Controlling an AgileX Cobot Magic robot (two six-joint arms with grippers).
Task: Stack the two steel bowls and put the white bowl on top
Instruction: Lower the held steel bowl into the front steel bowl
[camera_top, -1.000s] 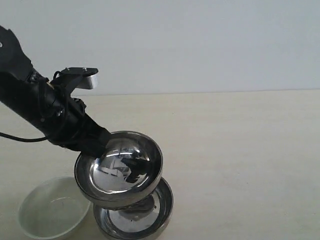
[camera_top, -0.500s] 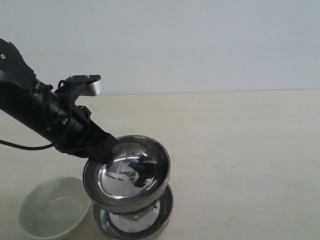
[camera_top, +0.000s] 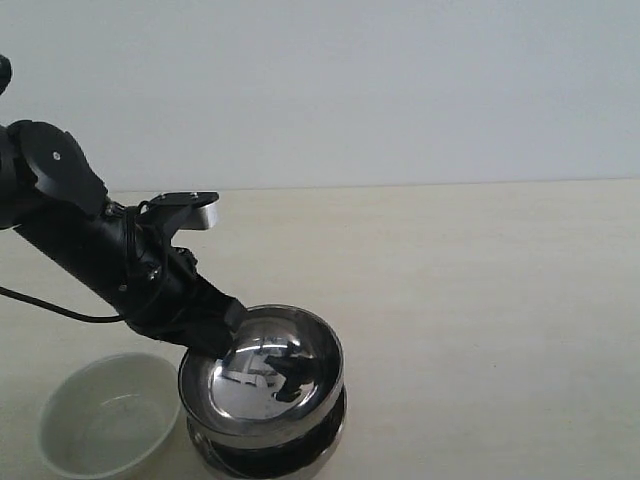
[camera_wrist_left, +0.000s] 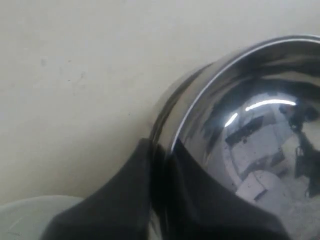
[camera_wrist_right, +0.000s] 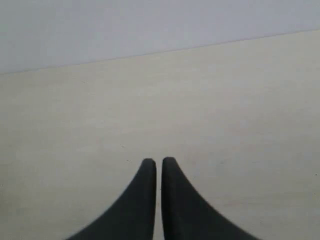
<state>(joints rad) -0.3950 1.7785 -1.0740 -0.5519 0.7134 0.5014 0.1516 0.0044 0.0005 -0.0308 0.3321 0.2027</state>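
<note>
Steel bowls are stacked: the upper steel bowl (camera_top: 262, 372) sits inside the lower steel bowl (camera_top: 268, 458), its rim riding a little above the lower rim. Can't tell whether it's fully seated. Left gripper (camera_top: 228, 320) is pinching the upper bowl's rim, one finger (camera_wrist_left: 112, 200) outside the wall and the other inside, on the side of the lower steel bowl that faces the white bowl (camera_top: 100, 415). White bowl is upright on the table (camera_top: 480, 300), just beside the lower steel bowl; contact between them can't be judged. Right gripper (camera_wrist_right: 159, 167) has its fingertips pressed together above the tabletop; its place relative to the lower steel bowl isn't visible.
</note>
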